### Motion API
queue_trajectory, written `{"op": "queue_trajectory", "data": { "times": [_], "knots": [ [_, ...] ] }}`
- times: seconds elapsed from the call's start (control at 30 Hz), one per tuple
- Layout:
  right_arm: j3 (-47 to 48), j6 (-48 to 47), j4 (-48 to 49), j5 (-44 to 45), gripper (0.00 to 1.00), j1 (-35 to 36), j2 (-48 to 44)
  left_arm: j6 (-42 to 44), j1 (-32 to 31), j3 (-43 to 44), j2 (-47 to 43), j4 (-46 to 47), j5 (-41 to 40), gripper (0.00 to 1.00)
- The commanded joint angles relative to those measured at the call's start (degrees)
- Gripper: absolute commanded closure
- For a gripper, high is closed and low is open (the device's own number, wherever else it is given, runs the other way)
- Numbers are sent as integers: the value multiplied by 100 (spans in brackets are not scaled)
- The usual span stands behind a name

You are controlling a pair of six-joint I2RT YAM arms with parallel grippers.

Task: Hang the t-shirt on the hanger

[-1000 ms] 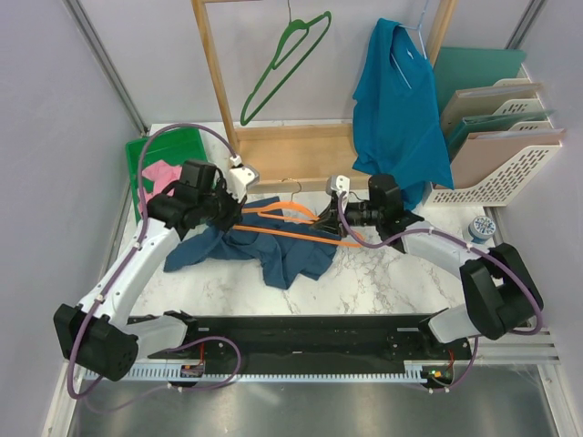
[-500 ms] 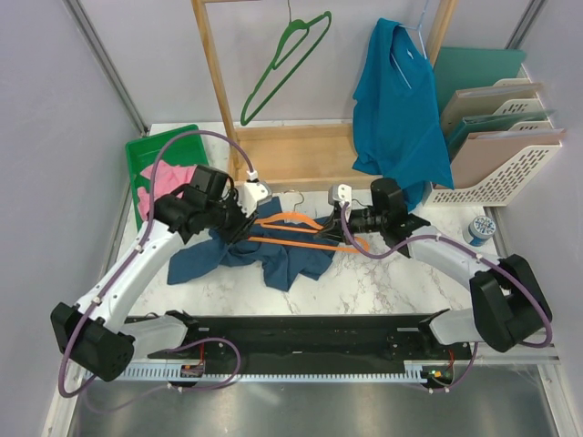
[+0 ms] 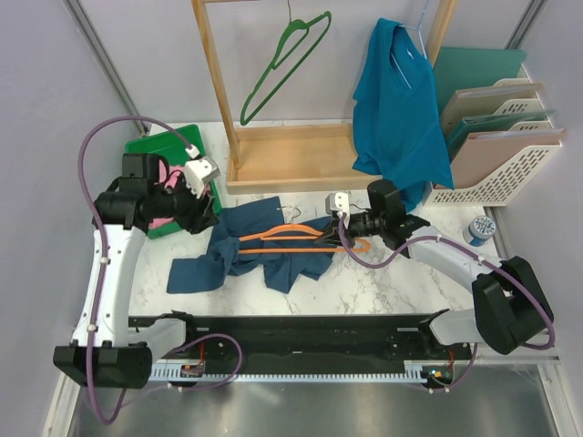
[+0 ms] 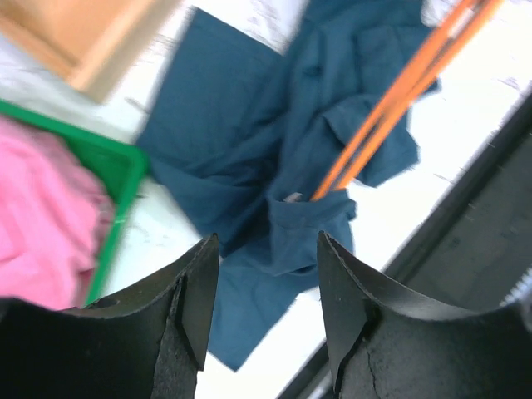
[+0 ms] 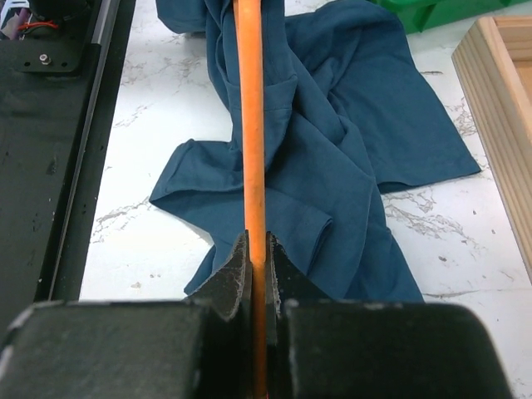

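Your right gripper [image 5: 256,249] is pinched tight on one end of the hanger [image 5: 249,125], which lies across the t-shirt [image 3: 273,264] in the middle of the worktop, a little toward the near edge. Your left gripper [image 4: 266,249] hangs by the left edge, near the green tray [image 3: 173,146] holding the pink garment [image 4: 41,224]; its jaws are parted wide and grip nothing. The hanger's other end looks tucked into a fold of cloth, but you cannot tell whether that is the neck or a sleeve. I judge the job barely begun: the shirt is a crumpled heap, neither shoulder sits on the hanger, and spreading and threading remain.
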Motion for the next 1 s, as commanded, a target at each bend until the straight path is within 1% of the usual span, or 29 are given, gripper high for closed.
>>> {"op": "queue_trajectory", "data": {
  "times": [0.0, 0.07, 0.1, 0.13, 0.17, 0.2, 0.23, 0.27, 0.3, 0.37, 0.4, 0.43, 0.47, 0.5, 0.6, 0.77, 0.9, 0.93, 0.97],
  "knots": [
    [149, -455, 21, -332, 100, 31, -118, 805, 57, 118, 587, -1226, 926, 43],
    [97, -632, -6, -262, 100, 49, -188, 859, 57, 100, 938, -1472, 1103, 42],
    [96, -710, -67, -253, 100, 58, -215, 746, 57, 92, 1044, -1578, 1243, 41],
    [96, -929, -137, -227, 100, 66, -250, 614, 57, 74, 1201, -1553, 1262, 38],
    [53, -1000, -173, -148, 100, 84, -328, 387, 57, 39, 1255, -1396, 1227, 36],
    [18, -1114, -199, -121, 100, 101, -381, -68, 48, -74, 1282, -1177, 1105, 36],
    [-26, -1289, -199, -86, 100, 119, -443, -212, 31, -136, 1291, -1053, 1078, 36],
    [-131, -1404, -208, -42, 100, 137, -565, -596, -21, -198, 1256, -947, 912, 36],
    [-193, -1510, -199, 141, 100, 206, -627, -809, -92, -381, 1238, -694, 780, 36],
    [-360, -1607, -77, 300, 100, 268, -768, -1091, -425, -566, 1290, -647, 325, 39],
    [-404, -1625, -41, 449, 100, 303, -803, -1127, -548, -629, 1308, -639, 156, 39],
    [-431, -1651, -15, 485, 100, 313, -847, -1162, -828, -690, 1335, -621, -80, 39],
    [-483, -1686, 38, 520, 100, 313, -856, -1302, -944, -839, 1344, -551, -474, 39],
    [-510, -1713, 55, 529, 100, 330, -874, -1312, -1006, -875, 1352, -542, -513, 39],
    [-554, -1748, 82, 565, 100, 339, -935, -1522, -1138, -902, 1457, -463, -969, 39],
    [-633, -1792, 152, 653, 100, 392, -980, -1488, -1270, -805, 1827, -787, -1163, 41],
    [-659, -1888, 135, 617, 100, 400, -1023, -1663, -1262, -612, 1924, -683, -1304, 40],
    [-686, -1915, 143, 626, 100, 418, -1041, -1698, -1192, -525, 1924, -674, -1191, 41],
    [-686, -1898, 126, 661, 100, 427, -1032, -1586, -1113, -297, 1889, -691, -598, 41]
  ]
}}
